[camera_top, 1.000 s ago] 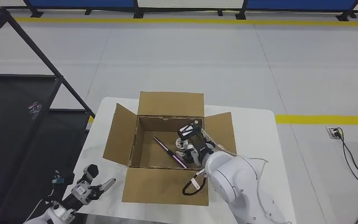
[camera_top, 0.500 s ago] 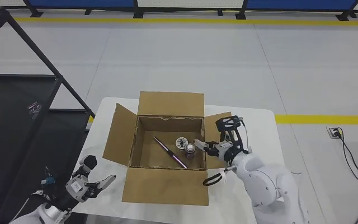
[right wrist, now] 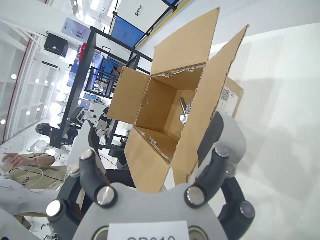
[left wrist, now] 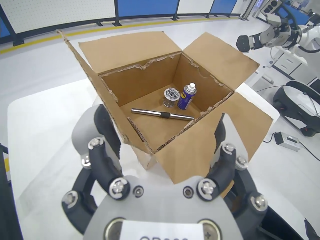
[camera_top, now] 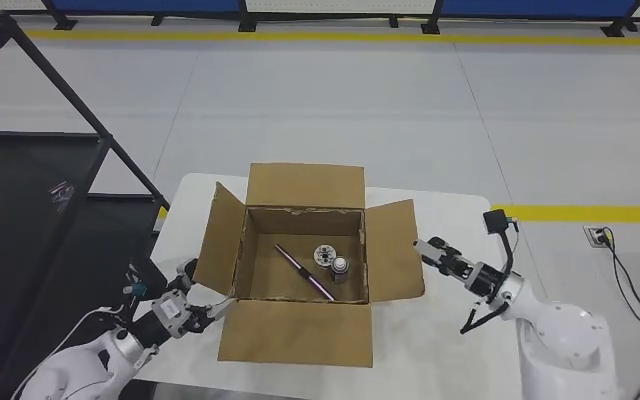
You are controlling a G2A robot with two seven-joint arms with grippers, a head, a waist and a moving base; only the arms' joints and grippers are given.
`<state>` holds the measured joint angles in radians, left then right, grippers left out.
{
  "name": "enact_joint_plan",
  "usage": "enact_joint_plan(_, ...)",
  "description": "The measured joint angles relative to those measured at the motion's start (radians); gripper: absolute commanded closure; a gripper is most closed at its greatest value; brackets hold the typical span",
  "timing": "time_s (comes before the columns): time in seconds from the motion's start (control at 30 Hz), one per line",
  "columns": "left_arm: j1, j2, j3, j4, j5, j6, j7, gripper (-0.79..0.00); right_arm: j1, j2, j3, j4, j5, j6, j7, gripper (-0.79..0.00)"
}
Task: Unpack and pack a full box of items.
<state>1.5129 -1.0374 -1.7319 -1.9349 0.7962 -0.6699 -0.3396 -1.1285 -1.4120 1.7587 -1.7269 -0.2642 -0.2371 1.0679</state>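
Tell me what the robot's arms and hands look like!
The right arm and left arm are smooth, rounded and white. The left gripper and right gripper each have two black fingers with pale grey backs, silver screws and a white label. A black cable loops by the right arm.

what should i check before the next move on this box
1. Box flaps all folded open: ok.
2. Spray can upright inside, nothing on top of it: ok.
3. Metal rod and round metal part on the box floor, reachable from above: ok.
4. Left end effector open and empty, at the box's near left corner: ok.
5. Right end effector open and empty, beside the box: ok.
6. Left end effector clear of the cardboard: cannot tell.
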Motion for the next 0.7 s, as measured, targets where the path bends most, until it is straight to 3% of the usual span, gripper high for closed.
enact_joint_plan(0.3, -0.053, 0.005, 0.079, 0.007, 0.021, -0.003, -0.095, -0.785, -0.010, 0.003, -0.015, 0.019, 0.011, 0.005, -0.033, -0.785)
enact_joint_plan(0.7, -0.231, 0.000, 0.276, 0.127, 0.027, 0.038, -0.253, -0.785, 0.122, 0.032, -0.103, 0.194, 0.155, -0.081, 0.132, -0.785)
